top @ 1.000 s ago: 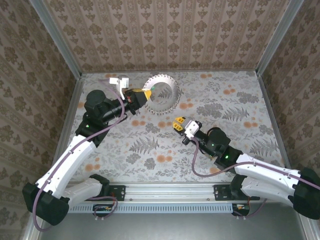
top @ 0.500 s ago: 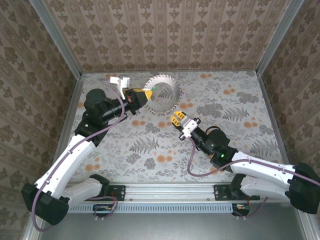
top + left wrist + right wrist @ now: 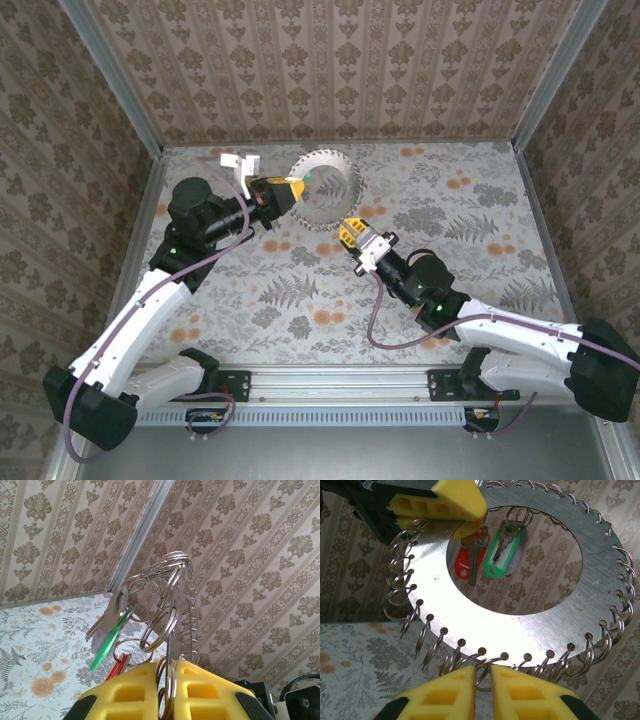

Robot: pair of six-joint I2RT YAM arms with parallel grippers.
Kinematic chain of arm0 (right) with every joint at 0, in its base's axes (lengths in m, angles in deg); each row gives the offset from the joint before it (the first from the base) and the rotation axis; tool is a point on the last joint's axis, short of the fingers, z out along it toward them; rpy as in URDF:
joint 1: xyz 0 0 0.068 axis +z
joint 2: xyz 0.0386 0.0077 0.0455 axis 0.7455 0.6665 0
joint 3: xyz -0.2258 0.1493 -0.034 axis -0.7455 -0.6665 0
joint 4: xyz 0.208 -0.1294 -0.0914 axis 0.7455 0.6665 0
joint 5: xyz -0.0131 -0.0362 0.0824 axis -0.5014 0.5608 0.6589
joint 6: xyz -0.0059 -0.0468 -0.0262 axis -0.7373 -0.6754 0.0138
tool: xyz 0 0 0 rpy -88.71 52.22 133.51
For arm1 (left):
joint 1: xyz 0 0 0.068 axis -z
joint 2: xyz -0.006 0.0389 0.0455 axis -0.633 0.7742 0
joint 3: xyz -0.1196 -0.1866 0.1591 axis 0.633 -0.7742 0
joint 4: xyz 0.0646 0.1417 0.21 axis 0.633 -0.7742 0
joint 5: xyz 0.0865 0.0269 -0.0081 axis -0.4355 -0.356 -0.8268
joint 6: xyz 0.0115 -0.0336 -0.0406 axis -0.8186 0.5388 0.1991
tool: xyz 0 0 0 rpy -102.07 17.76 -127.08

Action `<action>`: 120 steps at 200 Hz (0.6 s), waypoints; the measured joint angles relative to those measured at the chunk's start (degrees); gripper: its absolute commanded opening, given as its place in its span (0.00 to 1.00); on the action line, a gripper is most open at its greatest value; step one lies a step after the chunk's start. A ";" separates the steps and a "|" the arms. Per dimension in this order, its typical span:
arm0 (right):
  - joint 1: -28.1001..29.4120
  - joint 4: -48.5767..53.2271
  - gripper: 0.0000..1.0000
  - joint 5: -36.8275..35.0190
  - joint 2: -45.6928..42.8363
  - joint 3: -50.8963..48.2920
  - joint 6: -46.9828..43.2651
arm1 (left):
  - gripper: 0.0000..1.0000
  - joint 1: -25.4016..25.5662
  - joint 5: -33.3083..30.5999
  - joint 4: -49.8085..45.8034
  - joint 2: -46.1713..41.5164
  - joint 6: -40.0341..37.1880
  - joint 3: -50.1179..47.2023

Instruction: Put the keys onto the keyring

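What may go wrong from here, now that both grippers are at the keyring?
1. The left gripper holds the keyring only by its rim, so a push from the right gripper lower on the rim might twist it loose.
2. The small rings there stand crowded; the right fingertips, nearly together around one ring, might snag a neighbour.
3. The red-tagged key and green-tagged key hang free in the hole and could swing into the way.

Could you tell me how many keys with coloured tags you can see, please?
2. The red-tagged key hangs in the central opening of the keyring, on the left; the green-tagged key hangs just right of it. More may be hidden.
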 measured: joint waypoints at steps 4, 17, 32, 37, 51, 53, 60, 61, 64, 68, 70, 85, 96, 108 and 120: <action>0.00 0.00 0.17 0.00 0.00 0.00 -0.02 | 0.00 0.00 0.00 0.00 0.00 0.00 0.00; 0.00 0.00 0.17 -0.02 0.00 0.02 0.00 | 0.00 0.04 0.00 0.00 0.00 0.00 0.00; 0.00 -0.15 0.19 -0.24 0.15 0.02 0.00 | 0.00 0.22 -0.02 -0.02 -0.02 0.00 0.00; 0.00 -0.33 0.19 -0.37 0.33 0.02 0.00 | 0.00 0.26 0.00 -0.02 -0.02 -0.02 0.00; 0.00 -0.42 0.19 -0.85 0.87 0.07 0.00 | 0.00 0.31 -0.02 -0.04 -0.04 -0.04 0.00; 0.00 -0.42 0.19 -0.96 0.98 0.07 0.00 | 0.00 0.31 -0.02 -0.04 -0.04 -0.04 0.00; 0.02 -0.42 0.20 -1.20 1.29 0.09 0.00 | 0.00 0.31 0.00 -0.04 -0.04 -0.04 0.00; 0.02 -0.42 0.20 -1.25 1.33 0.09 0.00 | 0.00 0.31 0.00 -0.04 -0.04 -0.04 0.00; 0.04 -0.42 0.21 -1.31 1.46 0.11 0.00 | 0.00 0.31 0.00 -0.07 -0.07 -0.04 0.00; 0.04 -0.42 0.21 -1.33 1.62 0.11 0.02 | 0.00 0.31 -0.02 -0.09 -0.07 -0.04 0.00; 0.04 -0.42 0.21 -1.38 1.68 0.11 0.00 | 0.00 0.31 -0.02 -0.11 -0.07 -0.04 0.00; 0.04 -0.42 0.24 -1.55 2.03 0.11 0.02 | 0.00 0.31 -0.04 -0.42 -0.07 -0.07 0.00; 0.04 -0.63 0.25 -1.90 2.14 0.11 0.02 | 0.00 0.31 -0.22 -0.59 -0.07 -0.20 0.00; 0.04 -1.16 0.24 -2.45 2.14 0.11 0.02 | 0.00 0.31 -0.24 -0.90 -0.09 -0.22 0.00; 0.04 -1.62 0.21 -2.91 2.14 0.11 0.02 | 0.00 0.31 -0.28 -1.05 -0.09 -0.24 0.00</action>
